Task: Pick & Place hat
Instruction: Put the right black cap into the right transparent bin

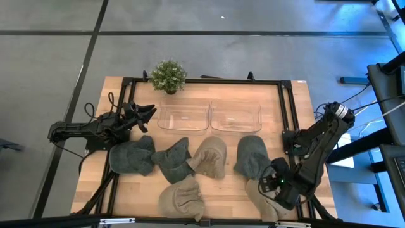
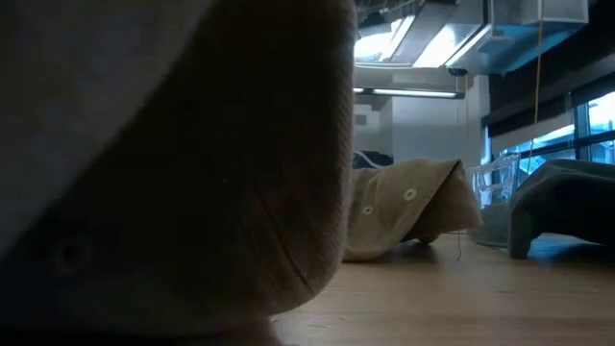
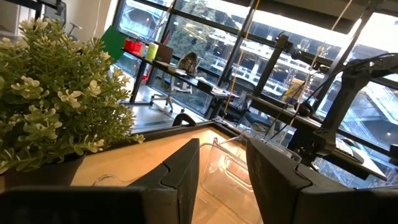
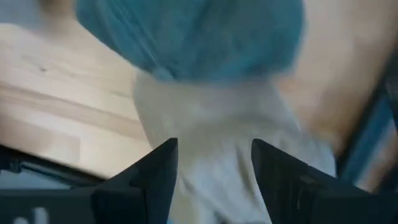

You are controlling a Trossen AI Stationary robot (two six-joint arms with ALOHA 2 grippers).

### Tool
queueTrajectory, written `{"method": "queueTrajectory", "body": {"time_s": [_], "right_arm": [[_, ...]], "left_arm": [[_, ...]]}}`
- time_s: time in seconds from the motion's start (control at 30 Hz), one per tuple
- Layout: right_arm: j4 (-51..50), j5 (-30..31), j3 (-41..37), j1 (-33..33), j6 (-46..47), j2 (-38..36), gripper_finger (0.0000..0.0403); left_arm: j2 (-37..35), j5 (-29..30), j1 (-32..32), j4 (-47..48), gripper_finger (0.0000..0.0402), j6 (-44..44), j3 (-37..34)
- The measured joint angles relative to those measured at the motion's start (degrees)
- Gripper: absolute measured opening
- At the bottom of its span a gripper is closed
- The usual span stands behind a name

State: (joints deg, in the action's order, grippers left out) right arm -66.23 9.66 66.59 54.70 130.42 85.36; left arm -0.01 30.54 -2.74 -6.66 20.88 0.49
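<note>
Under the right pincer [image 4: 214, 163] lies a beige hat [image 4: 217, 124].

Grey-green hats [image 1: 131, 156], tan hats [image 1: 209, 156], pale wood table [image 1: 221, 190], clear bins [image 1: 183, 117], green plant [image 1: 168, 76], black arms [image 1: 88, 130]

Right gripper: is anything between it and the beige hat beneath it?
Nothing visible. The right gripper is open, directly over the beige hat at the table's near right corner. A grey hat overlaps the beige hat's far end, away from the gripper.
</note>
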Motion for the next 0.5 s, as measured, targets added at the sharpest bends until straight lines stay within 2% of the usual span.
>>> {"method": "queueTrajectory", "body": {"time_s": [0.17, 0.27, 0.5], "right_arm": [[4.7, 8.2, -2.9, -0.5, -6.0, 0.0, 0.0205], [8.8, 9.2, -5.2, -1.1, -10.3, 0.0, 0.0205], [16.3, 8.8, -11.6, -2.9, -12.7, 0.0, 0.0205]], "left_arm": [[0.0, 0.4, 0.0, 0.0, 0.0127, 0.0, 0.0], [0.0, 0.4, 0.0, 0.0, 0.0127, 0.0, 0.0], [0.0, 0.5, 0.0, 0.0, 0.0127, 0.0, 0.0]]}}
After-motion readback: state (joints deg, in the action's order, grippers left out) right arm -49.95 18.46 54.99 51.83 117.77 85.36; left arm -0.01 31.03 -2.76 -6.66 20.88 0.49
